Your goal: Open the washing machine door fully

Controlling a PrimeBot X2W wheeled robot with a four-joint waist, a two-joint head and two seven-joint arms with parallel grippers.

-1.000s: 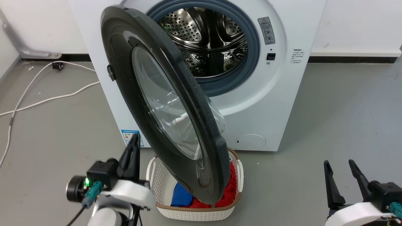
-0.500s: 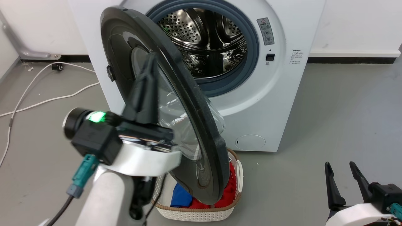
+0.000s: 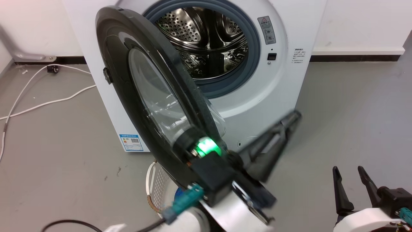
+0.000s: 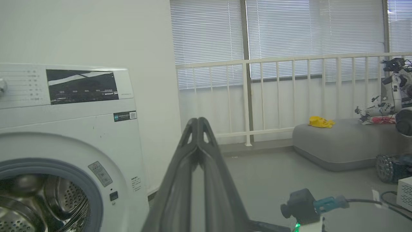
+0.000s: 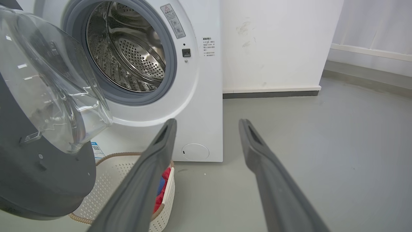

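Head view, washing machine door point(image 3: 135, 80) swung partway out from the washing machine point(image 3: 257, 96) front, left gripper point(image 3: 289, 119) blurry just before the machine, fingers pinched together, right gripper point(image 3: 347, 169) further back, fingers apart

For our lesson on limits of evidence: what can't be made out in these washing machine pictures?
- Head view: the left gripper is blurred; whether it touches the door is unclear.
- Head view: the basket is mostly hidden behind the door and left arm.
- Head view: print on the warning label is too small to read.
- Left wrist view: the control panel is cut by the left edge.
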